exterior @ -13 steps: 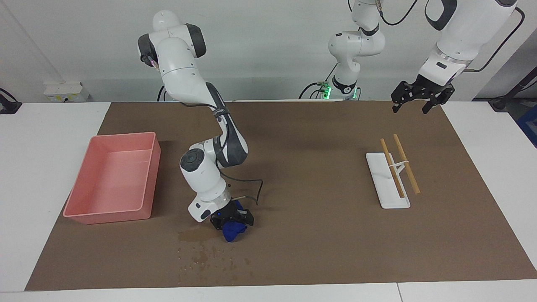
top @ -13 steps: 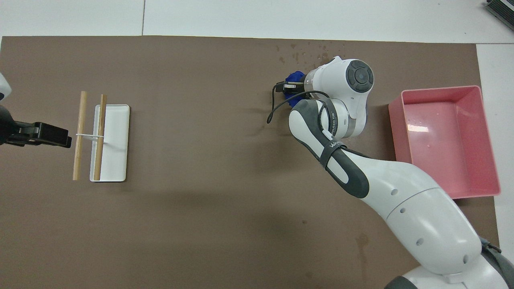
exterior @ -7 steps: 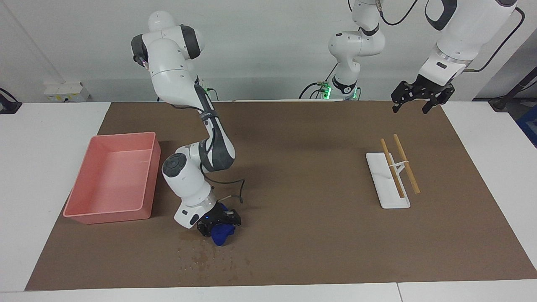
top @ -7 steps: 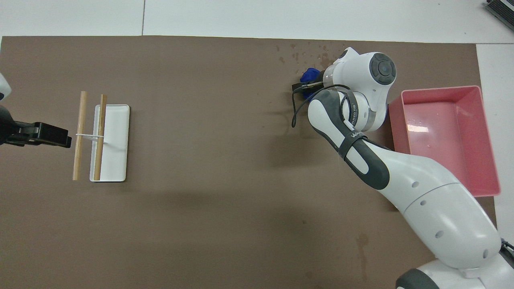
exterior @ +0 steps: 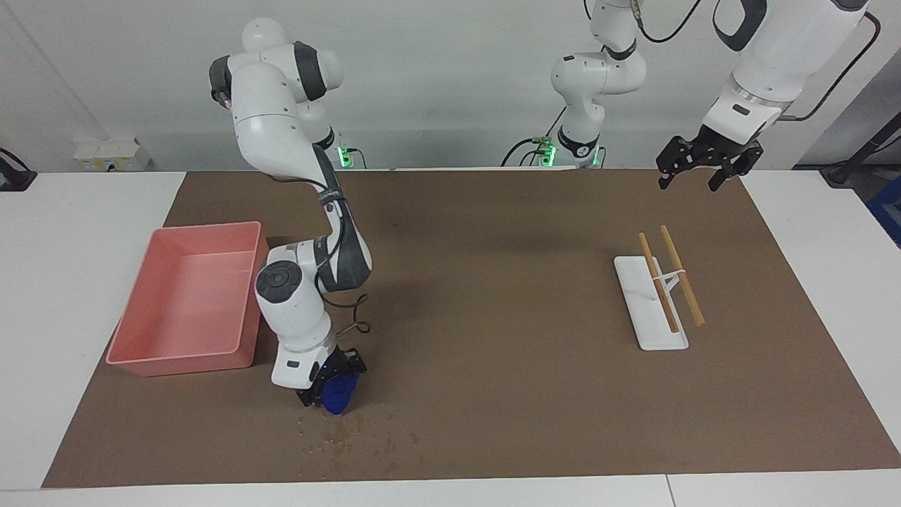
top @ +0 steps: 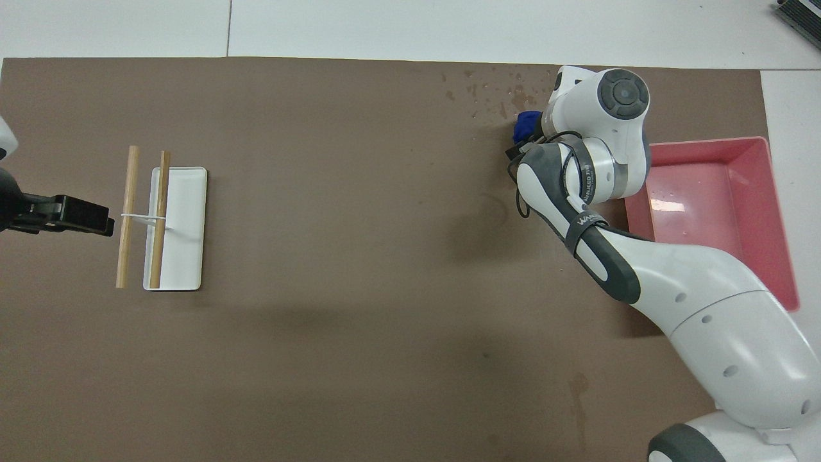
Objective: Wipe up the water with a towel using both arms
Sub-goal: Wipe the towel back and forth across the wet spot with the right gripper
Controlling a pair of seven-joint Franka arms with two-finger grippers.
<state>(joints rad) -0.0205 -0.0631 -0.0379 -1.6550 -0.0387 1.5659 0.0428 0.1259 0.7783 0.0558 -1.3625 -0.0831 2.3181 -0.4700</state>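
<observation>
Bare mat lies open between pink tray and white rack.

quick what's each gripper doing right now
Right gripper: shut on the small deep-blue cloth towel, pressed to the brown mat at the water droplets.
Left gripper: open, holding nothing, waiting in the air.

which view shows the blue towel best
The facing view: the towel is pressed to the mat by the right gripper at the edge of the water. In the overhead view the arm covers all but a blue corner of it.
</observation>
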